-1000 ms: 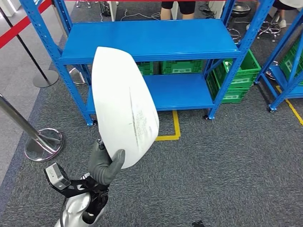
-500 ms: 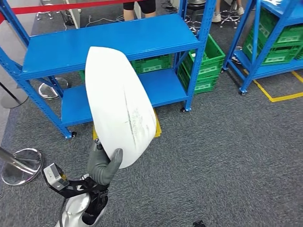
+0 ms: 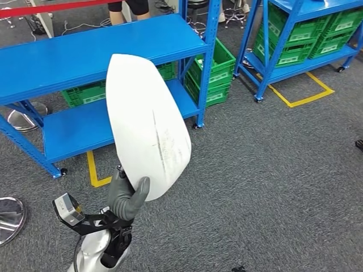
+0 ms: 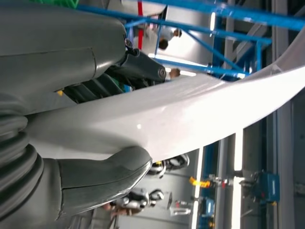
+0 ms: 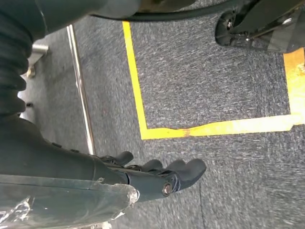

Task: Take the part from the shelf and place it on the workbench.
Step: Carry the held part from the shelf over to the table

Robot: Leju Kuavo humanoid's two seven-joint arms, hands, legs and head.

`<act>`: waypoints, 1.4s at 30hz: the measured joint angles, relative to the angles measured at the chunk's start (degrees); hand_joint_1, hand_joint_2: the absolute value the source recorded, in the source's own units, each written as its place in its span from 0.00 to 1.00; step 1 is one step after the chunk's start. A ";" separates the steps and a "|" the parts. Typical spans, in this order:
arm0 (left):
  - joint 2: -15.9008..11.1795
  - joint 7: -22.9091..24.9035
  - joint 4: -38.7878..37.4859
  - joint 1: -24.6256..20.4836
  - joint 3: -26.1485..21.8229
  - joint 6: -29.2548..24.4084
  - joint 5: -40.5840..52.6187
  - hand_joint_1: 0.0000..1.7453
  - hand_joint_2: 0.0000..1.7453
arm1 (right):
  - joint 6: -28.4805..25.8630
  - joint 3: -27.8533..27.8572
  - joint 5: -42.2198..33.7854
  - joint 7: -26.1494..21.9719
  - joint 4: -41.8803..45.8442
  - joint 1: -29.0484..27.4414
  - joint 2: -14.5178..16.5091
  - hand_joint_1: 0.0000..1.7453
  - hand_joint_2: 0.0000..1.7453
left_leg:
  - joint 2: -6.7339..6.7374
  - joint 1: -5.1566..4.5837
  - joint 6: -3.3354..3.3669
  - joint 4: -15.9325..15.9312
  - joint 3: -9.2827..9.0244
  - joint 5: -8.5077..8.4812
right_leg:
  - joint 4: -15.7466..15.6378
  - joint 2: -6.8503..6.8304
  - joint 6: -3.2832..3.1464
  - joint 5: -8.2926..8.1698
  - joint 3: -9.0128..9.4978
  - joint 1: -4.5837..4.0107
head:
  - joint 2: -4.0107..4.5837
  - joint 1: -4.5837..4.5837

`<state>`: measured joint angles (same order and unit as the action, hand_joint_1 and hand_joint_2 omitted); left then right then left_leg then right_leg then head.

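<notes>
Since the earlier pictures the whole head view has swung: the blue shelf [image 3: 102, 54] has slid toward the upper left of the frame, and a second blue rack [image 3: 295, 39] with green crates [image 3: 214, 71] now fills the upper right, which reads as the robot turning rather than the furniture moving. The left hand [image 3: 126, 198], low and left of centre, has kept the same hold throughout: its thumb and fingers pinch the lower edge of the white part [image 3: 145, 124], a broad curved shell that stands upright in the middle of the frame, off the shelf and over the grey carpet. In the left wrist view the thick thumb [image 4: 107, 176] presses against one face of the part [image 4: 187, 114] with darker fingers [image 4: 140, 67] on the other. The right hand [image 5: 158, 176] hangs above the carpet, fingers extended and a little apart, holding nothing. So the pick looks done; the carry and the set-down remain. No workbench can be made out, so how far there is to go cannot be judged. A person's legs are cut off at the top edge, behind the shelf.
</notes>
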<state>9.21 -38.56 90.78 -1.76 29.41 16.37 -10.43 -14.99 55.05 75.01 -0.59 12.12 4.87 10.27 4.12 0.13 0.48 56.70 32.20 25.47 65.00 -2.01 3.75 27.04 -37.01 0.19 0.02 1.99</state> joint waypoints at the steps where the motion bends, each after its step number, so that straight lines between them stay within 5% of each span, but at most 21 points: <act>1: 0.01 0.04 0.01 -0.04 0.03 0.09 -0.14 0.94 1.00 | 0.01 0.02 -0.13 -0.10 0.01 0.08 -0.01 0.00 1.00 | 0.56 -0.20 -0.26 0.11 -0.08 0.14 | -3.46 -1.03 -0.28 -1.18 1.91 -0.06 | 0.00 -0.01; 3: 0.08 0.11 0.02 -0.16 0.08 0.40 -0.51 0.94 1.00 | 0.01 0.09 -0.41 -0.24 0.01 0.23 -0.02 0.00 1.00 | 1.56 -0.60 -0.77 0.27 -0.14 0.26 | -6.19 -1.80 -1.03 -1.80 3.19 -0.26 | 0.00 -0.07; 5: 0.33 0.14 0.02 -0.33 0.22 0.82 -0.90 0.94 1.00 | -0.05 0.31 -0.67 -0.31 0.01 0.12 -0.02 0.00 1.00 | 2.28 -0.60 -1.31 0.28 -0.18 0.35 | -6.16 -0.38 -1.88 -2.11 2.88 -0.21 | 0.00 -0.14; 7: 0.66 0.15 0.01 -0.54 0.42 1.12 -1.26 0.94 1.00 | -0.24 0.53 -0.87 -0.37 0.02 -0.02 -0.05 0.00 1.00 | 0.41 -0.35 -1.98 1.96 0.48 1.86 | -6.30 0.95 -2.55 -2.44 2.68 0.07 | 0.00 -0.17; 9: 0.81 0.15 -0.10 -0.67 0.53 1.26 -1.60 0.94 1.00 | -0.49 0.60 -0.94 -0.37 0.04 0.07 -0.10 0.00 1.00 | -2.47 -0.17 -2.42 8.00 3.18 5.39 | -6.36 2.43 -2.98 -2.72 2.44 0.32 | 0.00 -0.35; 11: 0.83 0.16 -0.35 -0.76 0.56 1.50 -2.10 0.94 1.00 | -0.64 0.61 -0.89 -0.21 0.05 0.09 -0.19 0.00 1.00 | -3.42 -0.13 -2.50 14.84 6.51 8.05 | -6.36 4.06 -3.12 -2.87 2.20 0.36 | 0.00 -0.48; 12: 0.84 0.18 -0.48 -0.85 0.60 1.68 -2.40 0.94 1.00 | -0.68 0.62 -0.81 -0.09 0.05 -0.02 -0.28 0.00 1.00 | -3.54 -0.11 -2.45 16.10 7.22 7.90 | -6.36 4.89 -3.10 -2.94 2.14 0.38 | 0.00 -0.50; 14: 0.97 0.26 -0.63 -1.23 0.80 1.98 -2.92 0.94 1.00 | -0.91 0.62 -0.63 0.11 0.07 -0.25 -0.60 0.00 1.00 | -4.10 0.01 -2.30 12.67 5.68 4.76 | -6.35 6.56 -2.86 -3.10 2.12 0.48 | 0.00 -0.50; 16: 1.23 0.31 -0.69 -1.84 1.13 2.08 -3.21 0.94 1.00 | -1.10 0.62 -0.48 0.16 0.14 -0.25 -1.10 0.00 1.00 | -6.67 0.49 -2.22 5.39 2.17 1.43 | -6.17 8.15 -2.33 -3.25 1.87 0.51 | 0.00 -0.56; 18: 1.49 0.32 -0.77 -2.26 1.40 2.10 -3.31 0.94 1.00 | -1.10 0.62 -0.43 0.15 0.26 -0.19 -1.68 0.00 1.00 | -8.61 0.76 -1.95 1.43 0.42 0.63 | -6.07 9.40 -1.62 -3.54 1.25 0.54 | 0.00 -0.63; 20: 1.74 0.33 -0.91 -2.42 1.51 2.12 -3.33 0.94 1.00 | -1.07 0.62 -0.43 0.15 0.34 -0.45 -2.25 0.00 1.00 | -7.83 0.65 -1.26 1.04 0.42 0.62 | -6.34 10.35 -0.88 -3.95 0.71 0.77 | 0.00 -0.70; 23: 2.21 0.30 -1.04 -2.69 1.55 2.12 -3.49 0.94 1.00 | -1.17 0.64 -0.60 -0.09 0.37 -0.78 -2.78 0.00 1.00 | -5.78 0.70 -0.17 0.83 0.41 0.33 | -2.90 6.63 -0.11 -1.88 -1.28 0.52 | 0.00 -0.12; 25: 2.31 0.20 -1.15 -2.67 1.49 2.11 -3.98 0.94 1.00 | -1.60 0.78 -1.00 -0.78 0.39 -0.56 -2.87 0.00 1.00 | -4.20 0.42 0.21 0.83 0.42 0.38 | 4.49 3.42 0.15 1.72 -4.69 0.38 | 0.00 0.34; 27: 2.29 0.13 -1.40 -2.60 1.44 2.18 -4.57 0.94 1.00 | -1.93 1.10 -1.28 -1.31 0.40 -0.43 -2.91 0.00 1.00 | -2.52 0.24 0.33 0.84 0.40 0.46 | 9.69 2.46 0.21 3.34 -6.90 0.40 | 0.00 0.35; 29: 2.40 0.13 -1.64 -2.62 1.45 2.27 -4.93 0.94 1.00 | -1.98 1.38 -1.18 -1.23 0.40 -0.50 -3.05 0.00 1.00 | -1.13 0.21 0.27 0.84 0.30 0.57 | 6.58 1.91 0.10 1.16 -4.87 0.38 | 0.00 0.36; 31: 2.67 0.12 -1.74 -2.68 1.46 2.30 -5.15 0.94 1.00 | -1.93 1.49 -0.85 -0.97 0.40 -0.43 -3.28 0.00 1.00 | -0.03 -0.02 -0.07 0.90 0.06 0.82 | -1.27 -0.54 -0.24 -1.73 -0.28 0.12 | 0.00 0.41; 33: 2.86 0.09 -1.77 -2.76 1.46 2.28 -5.22 0.94 1.00 | -1.87 1.49 -0.56 -0.84 0.40 -0.18 -3.40 0.00 1.00 | 0.94 -0.40 -0.60 0.96 -0.12 1.00 | -5.50 -2.23 -0.89 -2.61 2.00 -0.24 | 0.00 0.35; 35: 2.88 0.06 -1.79 -2.84 1.44 2.26 -5.24 0.94 1.00 | -1.87 1.49 -0.46 -0.74 0.40 -0.09 -3.40 0.00 1.00 | 1.99 -0.53 -1.16 0.86 -0.24 1.05 | -5.79 -1.18 -1.64 -2.65 1.73 -0.38 | 0.00 0.29; 37: 2.88 0.03 -1.80 -2.91 1.43 2.25 -5.25 0.94 1.00 | -1.88 1.51 -0.46 -0.66 0.40 -0.16 -3.41 0.00 1.00 | 0.74 -0.33 -1.88 1.73 0.02 2.01 | -6.03 0.23 -2.26 -2.95 1.57 -0.15 | 0.00 0.27; 40: 2.67 -0.06 -1.87 -2.88 1.38 2.23 -5.29 0.94 1.00 | -1.88 1.54 -0.44 -0.61 0.39 -0.01 -3.42 0.00 1.00 | -3.15 -0.13 -2.49 10.43 4.02 7.04 | -6.21 2.40 -2.88 -3.36 1.34 0.28 | 0.00 -0.03; 42: 2.44 -0.07 -2.00 -2.83 1.34 2.21 -5.28 0.94 1.00 | -1.84 1.54 -0.36 -0.61 0.38 -0.06 -3.41 0.00 1.00 | -3.63 -0.13 -2.54 16.27 7.07 8.84 | -6.20 3.96 -2.99 -3.48 1.17 0.34 | 0.00 -0.15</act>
<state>11.65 -38.62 88.78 -4.59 30.75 18.58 -15.72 -16.84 56.59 74.65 -1.20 12.50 4.81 6.86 0.49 0.00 -2.07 72.97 39.26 34.32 58.79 1.96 0.76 23.56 -35.83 0.52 0.02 1.84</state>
